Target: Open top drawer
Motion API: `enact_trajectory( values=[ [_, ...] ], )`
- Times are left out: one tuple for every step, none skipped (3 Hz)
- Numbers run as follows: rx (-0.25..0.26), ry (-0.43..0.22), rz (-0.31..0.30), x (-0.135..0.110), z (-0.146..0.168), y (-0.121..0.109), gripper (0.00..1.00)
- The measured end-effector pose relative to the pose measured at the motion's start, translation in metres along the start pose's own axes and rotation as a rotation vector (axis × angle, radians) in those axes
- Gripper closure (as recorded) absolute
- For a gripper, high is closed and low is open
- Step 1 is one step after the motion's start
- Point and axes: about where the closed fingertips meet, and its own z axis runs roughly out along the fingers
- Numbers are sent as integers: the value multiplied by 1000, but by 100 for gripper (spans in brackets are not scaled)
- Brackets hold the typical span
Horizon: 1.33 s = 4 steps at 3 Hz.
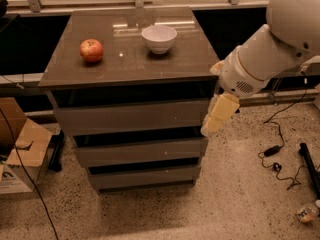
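**A:** Where is the top drawer (130,116)?

**B:** Right under the grey-brown tabletop (130,59) of the cabinet, above the middle drawer (140,151) and the bottom drawer (142,176). Only its plain flat front shows, with a dark gap above it. None of its interior is in sight.

**A:** And the gripper (217,116)?

**B:** It hangs cream-coloured from the white arm (260,59), pointing down at the right end of the top drawer's front, by the cabinet's front right corner. I cannot tell whether it touches the panel, but the claw is spread.

**A:** What sits in what?

**B:** A white bowl (159,38) stands upright near the back of the tabletop, and its inside shows plain white. A red apple (91,50) lies on the bare top to the bowl's left, apart from it. On the floor at the left, an open cardboard box (20,149) has its flaps spread. Its contents cannot be made out.

**A:** Anything to the right?

**B:** Black cables (275,156) trail over the speckled floor (240,199).
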Motion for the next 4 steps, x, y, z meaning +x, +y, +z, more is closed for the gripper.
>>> enact_trajectory(
  values=[
    [8,-28,14,-11,23,-3,0],
    [12,-87,48,-28,90,-16,0],
    [7,-113,78,-32,132,-24,0],
    [16,-152,111,-32,175,-44,0]
  ],
)
